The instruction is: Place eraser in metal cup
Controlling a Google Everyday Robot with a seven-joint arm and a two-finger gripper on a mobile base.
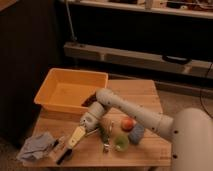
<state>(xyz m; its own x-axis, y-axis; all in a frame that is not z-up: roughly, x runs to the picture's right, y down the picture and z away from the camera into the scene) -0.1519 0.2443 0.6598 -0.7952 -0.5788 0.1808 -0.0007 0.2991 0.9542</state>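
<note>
Gripper above the table's seven o'clock corner, eraser and metal cup not yet brought together.

The gripper (pixel 64 149) hovers above the front-left of the wooden table (pixel 142 92), just at three o'clock of a crumpled grey cloth (pixel 36 147), with the arm (pixel 131 111) reaching back toward the robot's white base at four o'clock. Its fingers are parted, but whether they are closed on something, I cannot tell; a dark shape at their tips may be the eraser, but this is unsure. No metal cup can be picked out with certainty. Near the table's middle, at the gripper's three o'clock, lie a red ball (pixel 127 123), a blue object (pixel 136 133) and a green object (pixel 120 143); an orange bin (pixel 47 88) stands at eleven o'clock. As I judge it, the task is early: at best the pickup is underway, and carrying and dropping remain.
</note>
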